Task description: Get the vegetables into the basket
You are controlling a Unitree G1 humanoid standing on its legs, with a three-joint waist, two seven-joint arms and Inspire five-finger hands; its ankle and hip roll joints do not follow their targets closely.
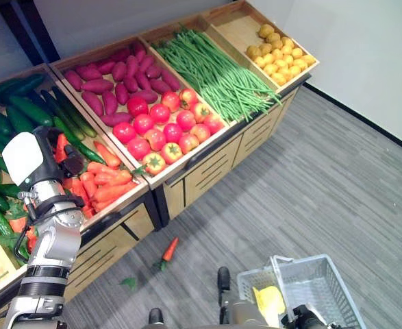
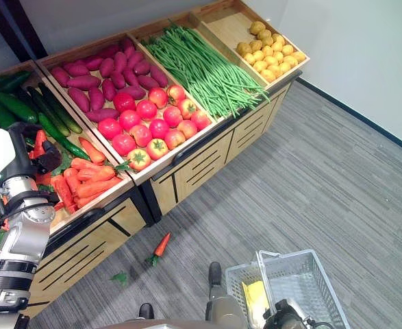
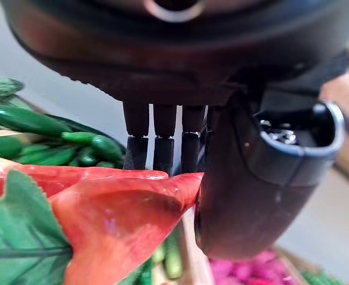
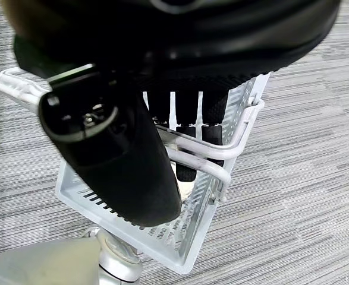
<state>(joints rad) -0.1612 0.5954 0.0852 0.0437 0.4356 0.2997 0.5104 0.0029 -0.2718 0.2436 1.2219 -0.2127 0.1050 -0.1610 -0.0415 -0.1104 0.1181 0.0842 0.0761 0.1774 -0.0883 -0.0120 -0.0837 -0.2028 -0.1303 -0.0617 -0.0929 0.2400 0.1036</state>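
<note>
Left robot hand (image 3: pixel 233 178): thumb and fingers (image 3: pixel 162 151) pinched on the pointed end of a carrot (image 3: pixel 115 208), green leaves at the carrot's other end. In the eye views this hand (image 1: pixel 64 154) sits over the carrot heap (image 1: pixel 101 181) in the wooden display stand (image 1: pixel 207 168), with cucumbers (image 1: pixel 29 110) just beyond and beside it. Further along the stand from this hand, in order: purple sweet potatoes (image 1: pixel 115 79) with tomatoes (image 1: pixel 163 130) in one bin, green beans (image 1: pixel 218 72) in the next, yellow lemons (image 1: pixel 279 51) in the farthest.

Right robot hand (image 4: pixel 115 154): fingers curled round the white wire handle (image 4: pixel 204 157) of the basket (image 4: pixel 180 231), holding it above the grey floor (image 1: pixel 337 178). The basket (image 1: pixel 317 277) hangs low at the robot's right; a yellow item (image 1: pixel 269 298) lies inside, too hidden to identify.

One loose carrot (image 1: pixel 168 250) lies on the floor in front of the stand, between the two hands, touching neither. A small green leaf (image 1: pixel 129 281) lies near it.
</note>
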